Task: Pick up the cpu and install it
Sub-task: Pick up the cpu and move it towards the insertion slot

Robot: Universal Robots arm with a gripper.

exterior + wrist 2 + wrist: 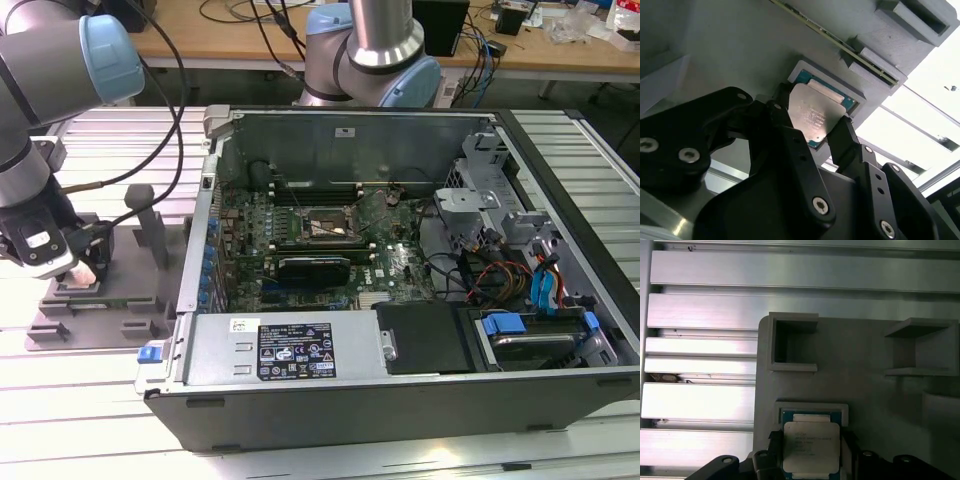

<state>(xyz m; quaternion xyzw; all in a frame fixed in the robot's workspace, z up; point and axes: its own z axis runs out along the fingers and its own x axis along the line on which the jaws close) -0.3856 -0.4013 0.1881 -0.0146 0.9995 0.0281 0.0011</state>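
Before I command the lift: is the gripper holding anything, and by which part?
The cpu, pinched by the fingers on two opposite side edges, over its pocket in the grey holder.

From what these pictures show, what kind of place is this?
Probably a robotics lab or test workshop. An opened computer case lies on a slatted aluminium table, a robot arm hangs over a grey fixture holding the cpu, and a wooden desk with cables stands behind.
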